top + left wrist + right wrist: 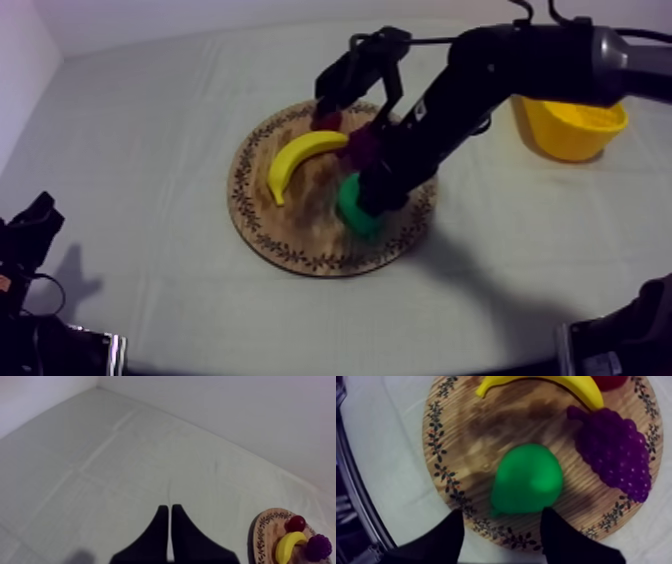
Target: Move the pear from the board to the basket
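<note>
The pear (526,478) is lying on the wooden board (438,446), near its rim, and the right jaws are hanging wide open over it. One black finger (443,536) is standing off to each side, and the pear is sitting just ahead of the tips, in line with the gap between them. Whether the tips are touching it, I cannot tell.

Beyond the pear from those jaws, the grapes (616,451) are lying to one side, and the banana (576,386) is curving across the far part of the board. The small red fruit (611,381) is peeking in just past the banana.

From above, the right arm (480,80) is reaching in over the board and covering part of the pear (350,200). The yellow basket (570,130) is waiting on the desk (150,120) well apart from the open jaws, back behind the arm.

The left jaws are resting low at their own side, closed together into a narrow wedge with nothing in them. They are pointing over bare cloth, with the board well off to one side.
</note>
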Controlling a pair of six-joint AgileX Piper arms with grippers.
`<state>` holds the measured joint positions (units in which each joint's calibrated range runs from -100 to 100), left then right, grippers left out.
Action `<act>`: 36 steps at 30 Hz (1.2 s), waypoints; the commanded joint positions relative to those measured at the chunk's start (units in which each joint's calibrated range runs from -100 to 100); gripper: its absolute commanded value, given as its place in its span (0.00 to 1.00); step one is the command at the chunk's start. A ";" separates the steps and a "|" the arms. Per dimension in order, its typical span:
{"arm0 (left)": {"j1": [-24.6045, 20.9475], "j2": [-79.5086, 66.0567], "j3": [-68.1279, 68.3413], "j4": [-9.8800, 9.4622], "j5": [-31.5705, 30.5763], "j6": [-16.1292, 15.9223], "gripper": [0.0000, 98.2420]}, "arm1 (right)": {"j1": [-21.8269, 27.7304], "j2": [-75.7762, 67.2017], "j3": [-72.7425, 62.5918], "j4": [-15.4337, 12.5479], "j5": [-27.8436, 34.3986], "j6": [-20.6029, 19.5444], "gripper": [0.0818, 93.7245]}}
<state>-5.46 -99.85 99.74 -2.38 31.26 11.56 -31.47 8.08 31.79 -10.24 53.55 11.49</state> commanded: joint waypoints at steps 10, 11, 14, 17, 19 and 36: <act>0.00 0.02 0.04 0.01 0.02 0.01 0.00 | -0.06 1.95 -0.92 1.78 -2.37 -5.93 0.59; 0.00 0.02 0.04 0.01 0.02 0.00 0.00 | -0.04 2.10 -0.90 1.85 -2.58 -5.99 0.60; 0.00 0.02 0.04 0.01 0.02 0.00 0.00 | -0.02 2.47 -0.54 1.67 -3.06 -5.76 0.64; 0.00 0.02 0.04 0.01 0.02 0.00 0.00 | -0.01 3.02 -0.24 1.41 -3.43 -5.37 0.66; 0.00 0.02 0.04 0.01 0.02 0.00 0.00 | -0.03 3.54 -0.14 1.34 -3.66 -5.19 0.67; 0.00 0.02 0.04 0.01 0.02 -0.01 0.00 | -0.05 7.20 -1.88 0.88 -4.22 -3.58 0.68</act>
<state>-5.46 -99.85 99.74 -2.38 31.26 11.56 -31.50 14.87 30.16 -9.54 49.06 7.97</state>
